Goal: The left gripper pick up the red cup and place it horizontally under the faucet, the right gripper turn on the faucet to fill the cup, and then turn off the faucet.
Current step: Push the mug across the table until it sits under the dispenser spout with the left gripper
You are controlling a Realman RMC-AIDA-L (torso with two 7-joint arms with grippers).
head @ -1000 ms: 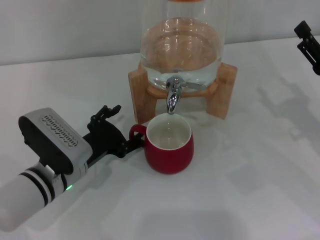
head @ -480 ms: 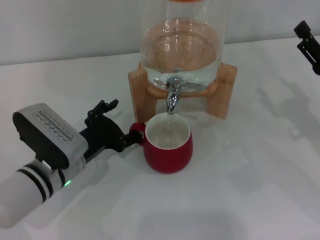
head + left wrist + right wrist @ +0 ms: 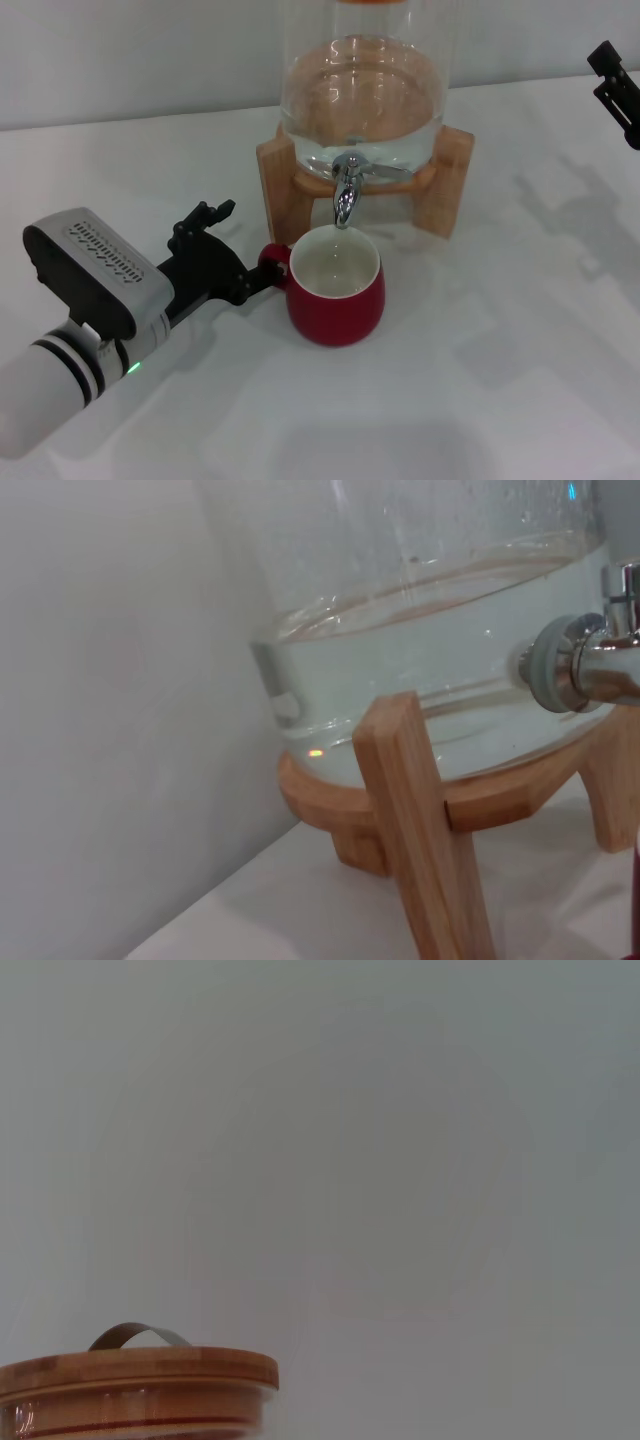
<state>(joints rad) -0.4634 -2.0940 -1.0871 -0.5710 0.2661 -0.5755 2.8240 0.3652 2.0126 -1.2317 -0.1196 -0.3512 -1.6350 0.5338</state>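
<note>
Cup [image 3: 337,295], dark red, white inside, upright under faucet [image 3: 346,190].

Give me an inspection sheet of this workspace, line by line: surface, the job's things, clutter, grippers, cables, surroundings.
Surface: white table, dry as far as can be seen.
Job's things: red cup upright on the table, its mouth under the faucet, handle toward the robot's left; no water seen running. Glass dispenser holds water and sits on a wooden stand; its wooden lid shows in the right wrist view.
Clutter: nothing seen.
Grippers: left gripper at the cup's handle, low over the table. Right gripper up at the table's far right edge, away from the faucet.
Cables: nothing seen.
Surroundings: plain pale wall behind the table.
</note>
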